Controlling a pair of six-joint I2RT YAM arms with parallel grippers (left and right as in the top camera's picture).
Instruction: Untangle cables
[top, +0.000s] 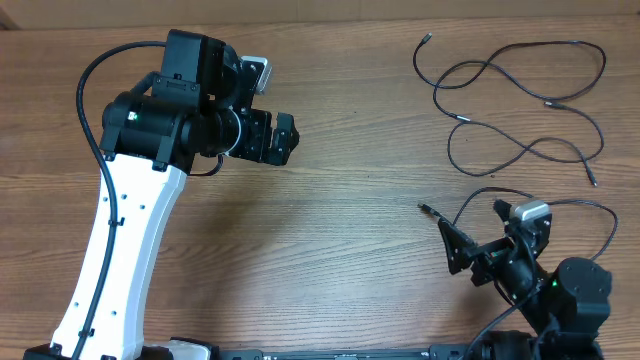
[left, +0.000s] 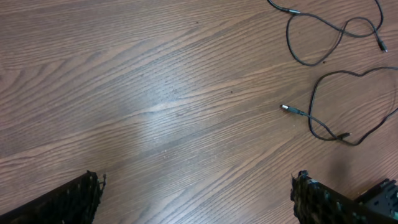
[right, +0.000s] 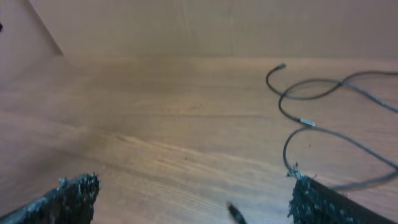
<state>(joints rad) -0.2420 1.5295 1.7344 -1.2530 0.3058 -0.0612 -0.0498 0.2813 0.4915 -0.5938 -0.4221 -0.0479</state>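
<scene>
Overhead: left claw (top: 275, 138) released, over mid worktop (top: 350, 230), well apart from the cables (top: 456, 117) at far right. Right claw (top: 475, 235) released, one cord beside it.
Left wrist: strands looked crossed; grabbing two could tighten the tangle.
Right wrist: cords thin and blurry, so pinch could miss.

— What did everything stand on?
— A brown wooden table (top: 340, 220), its grain running from side to side in the overhead view.
— And behind it?
— A flat tan panel (right: 249, 25) rose at the far edge, with one upright seam.
— The light?
— Soft, leaving a pale sheen (left: 155, 115) on the wood.
</scene>
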